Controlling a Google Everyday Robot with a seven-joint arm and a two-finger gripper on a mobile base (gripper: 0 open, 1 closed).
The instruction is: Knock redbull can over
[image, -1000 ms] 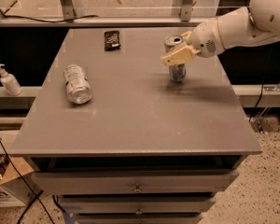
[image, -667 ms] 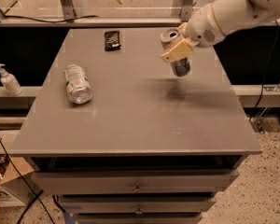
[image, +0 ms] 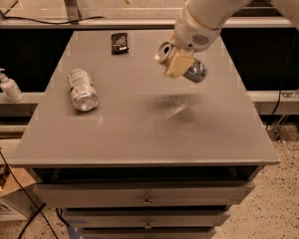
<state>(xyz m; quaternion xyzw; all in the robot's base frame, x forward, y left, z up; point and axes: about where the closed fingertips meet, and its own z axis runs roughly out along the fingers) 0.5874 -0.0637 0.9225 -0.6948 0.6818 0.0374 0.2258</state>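
Observation:
My gripper point(image: 179, 63) hangs above the right middle of the grey table point(image: 139, 128), at the end of the white arm coming in from the upper right. It is shut on the redbull can point(image: 185, 63), a slim silver and blue-grey can. The can is held in the air and tilted far over, its silver top pointing left and its base to the right. Its shadow falls on the table below it. The tan fingers point(image: 177, 66) cover the can's middle.
A wider silver can with green-white print point(image: 82, 89) lies on its side at the table's left. A small black packet point(image: 119, 42) lies at the back. A soap pump bottle point(image: 9, 85) stands off the table's left side. Drawers sit below the front edge.
The gripper has lifted the redbull can off the table, moved it left and toward the camera, and tipped it from upright to nearly lying sideways in the air.

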